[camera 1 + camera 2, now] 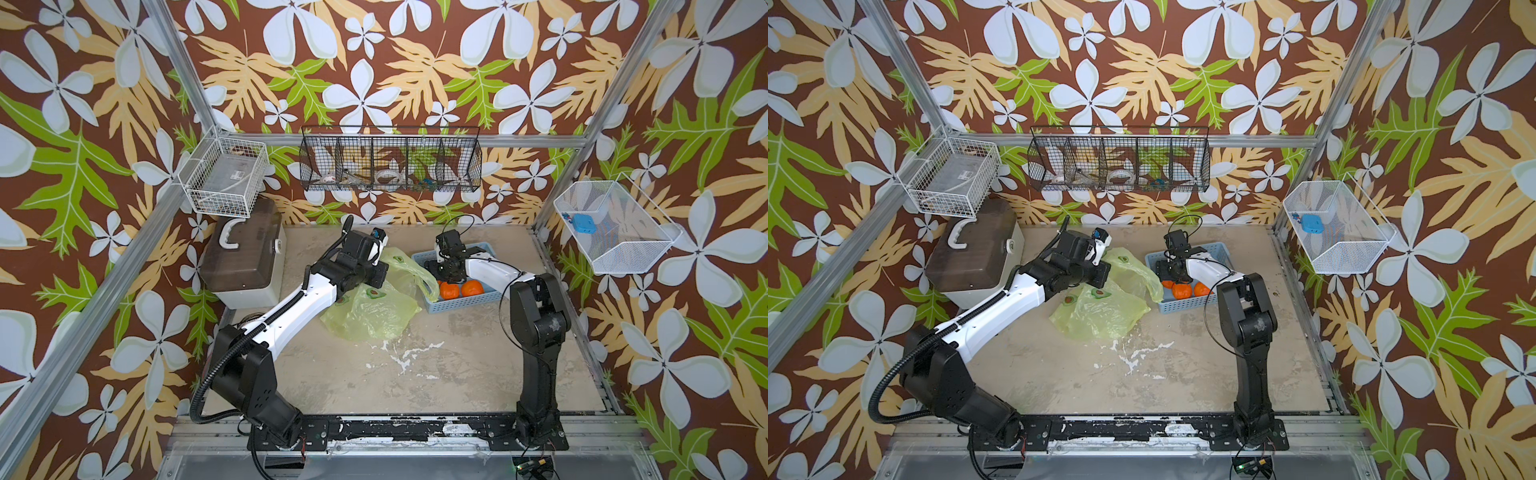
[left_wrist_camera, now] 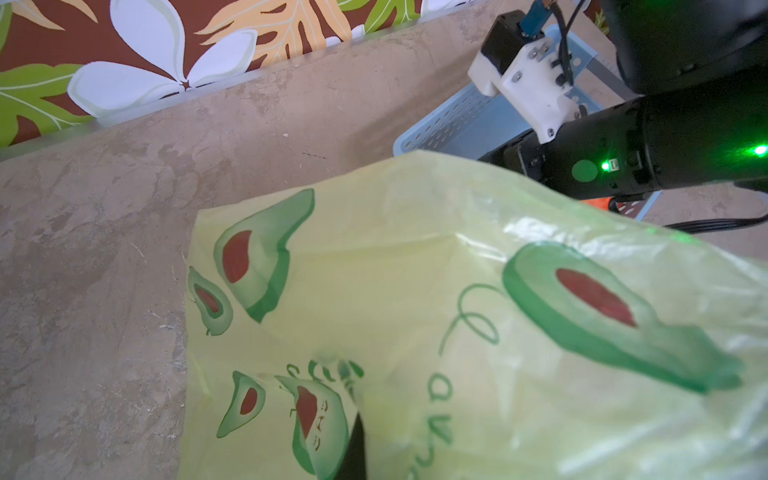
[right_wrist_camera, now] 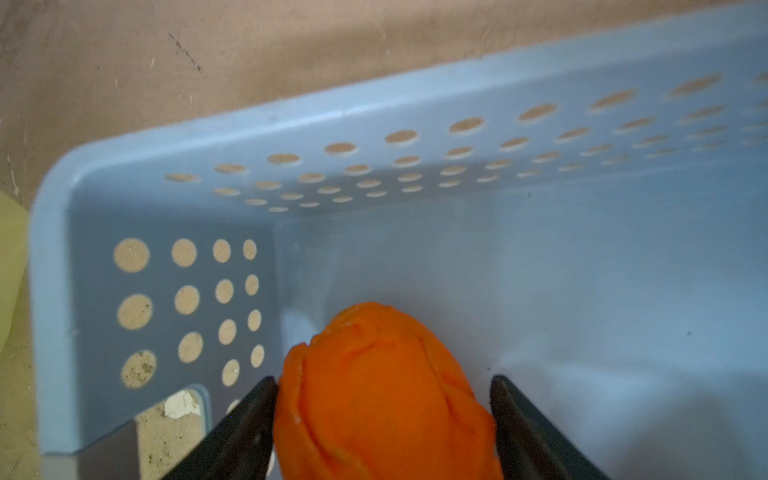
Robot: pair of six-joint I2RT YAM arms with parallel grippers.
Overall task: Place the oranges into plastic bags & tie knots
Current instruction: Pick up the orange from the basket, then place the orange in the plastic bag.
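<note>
Inside basket (image 3: 257, 120) – R gripper (image 3: 382, 378) straddles orange (image 3: 374, 399) for pickup, can't tell if clamped | L gripper (image 2: 358, 449) pinches bag (image 2: 415, 291) shut – prob so mouth's up

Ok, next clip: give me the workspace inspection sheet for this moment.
Surface: beige tabletop, worn, white scuffs.
Job's things: three oranges in the blue basket; yellow-green bag crumpled beside it, no knot seen.
Clutter: brown-lidded box at the back corner.
Grippers: left gripper shut, apparently pinching the bag; right gripper closing around one orange inside the basket.
Cables: black conduit loops at the left arm's base; thin cable hangs by the right arm.
Surroundings: floral walls, aluminium frame, three wire baskets hung up.
</note>
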